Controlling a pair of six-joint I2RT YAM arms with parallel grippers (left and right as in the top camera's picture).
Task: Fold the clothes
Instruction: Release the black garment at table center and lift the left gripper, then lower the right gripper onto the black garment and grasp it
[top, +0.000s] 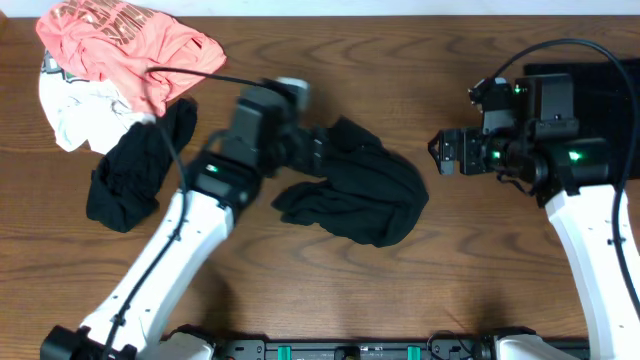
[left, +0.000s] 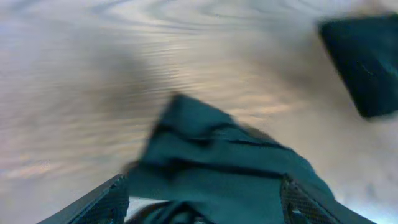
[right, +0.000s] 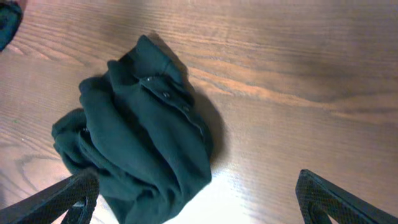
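A brown wood-grain desk seen from above, with a crumpled black fabric garment lying in a loose heap near its middle. The left gripper sits over the left end of this black heap. The wrist view shows its jaws spread wide, with dark cloth lying slack in the gap between them rather than pinched. That view is blurred. The right gripper hovers just to the right of the heap, apart from it and pointing towards it. Its jaws are also spread wide, with nothing between them. Its wrist view looks down on the heap and shows a row of small buttons along a folded edge. Well to the left of the heap lies a second black garment, bunched and limp. Above and to the left of that one, at the desk's far left corner, a coral-pink printed tee is piled on a white garment, which sticks out beneath it. To the right of the heap, behind the right arm, a flat black rectangle lies on the desk; whether it is cloth cannot be told.
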